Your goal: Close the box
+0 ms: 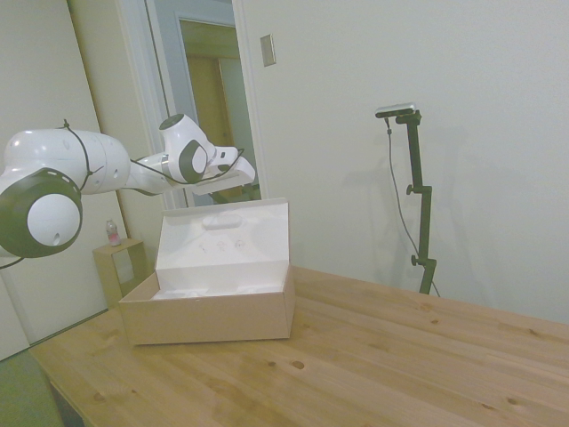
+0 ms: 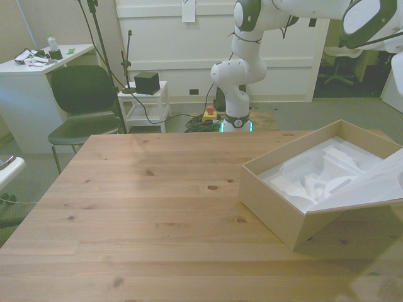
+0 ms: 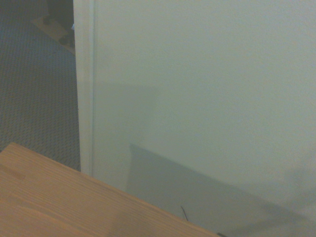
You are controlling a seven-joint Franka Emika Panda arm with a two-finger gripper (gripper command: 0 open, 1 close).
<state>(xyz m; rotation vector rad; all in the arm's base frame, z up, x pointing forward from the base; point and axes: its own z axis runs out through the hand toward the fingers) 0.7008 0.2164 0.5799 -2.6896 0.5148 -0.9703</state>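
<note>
The box (image 1: 209, 318) is tan cardboard with white moulded padding inside, and it lies open on the wooden table (image 1: 373, 365). In the side view its lid (image 1: 227, 238) stands nearly upright on the far side, white inner face and handle cut-out showing. The front view has the box (image 2: 271, 201) at its right, with the lid (image 2: 371, 185) leaning over the near corner. My gripper (image 1: 233, 178) hovers just above the lid's top edge, apart from it. The gripper is open and empty. The wrist view holds only a table corner (image 3: 59, 197), a wall (image 3: 207, 98) and some carpeted floor.
Beyond the box, off the table, stands a small wooden cube stand (image 1: 120, 267) with a bottle (image 1: 113, 233) on it. A chair (image 2: 82, 100) and a white cart (image 2: 145, 100) sit behind the table at the front view's left. Bare tabletop (image 2: 145, 207) spreads beside the box.
</note>
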